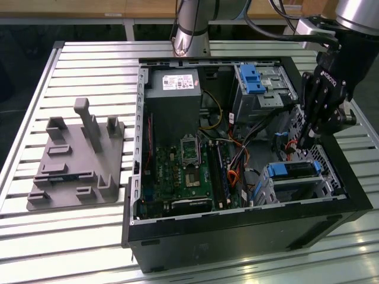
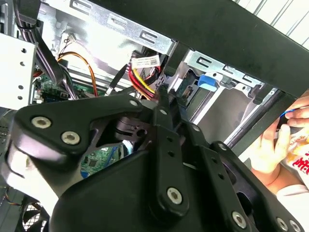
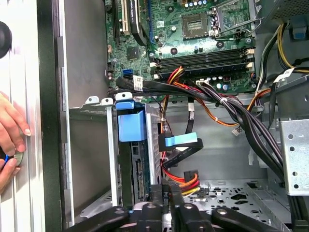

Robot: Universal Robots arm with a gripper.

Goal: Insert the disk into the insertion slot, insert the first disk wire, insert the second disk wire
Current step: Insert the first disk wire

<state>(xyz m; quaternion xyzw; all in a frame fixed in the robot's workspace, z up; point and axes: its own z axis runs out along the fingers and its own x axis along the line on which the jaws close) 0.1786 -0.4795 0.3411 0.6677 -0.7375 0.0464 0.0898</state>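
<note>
**Open computer case on a slatted bench, arm working at the drive cage.** The case lies on the metal bench with its interior facing up. The disk, framed in its blue carrier, is seated in the insertion slot. This is the perforated silver cage in the near corner of the case, at the exterior view's right.

The tool hangs from the arm into the case just beyond the far side of that cage, tips down among the cables. In the first wrist view its fingers are part open, with a small gap between them. They sit directly beside a red, yellow and orange wire bundle near the disk's connector edge. Whether a plug sits between them cannot be made out. A blue flat cable lies just beside the cage.

Also inside the case are the motherboard, the power supply and the upper bay with a blue latch. A grey fixture stands on the bench at the exterior view's left, well apart from the case. A person's hand rests on the bench outside the case wall
</note>
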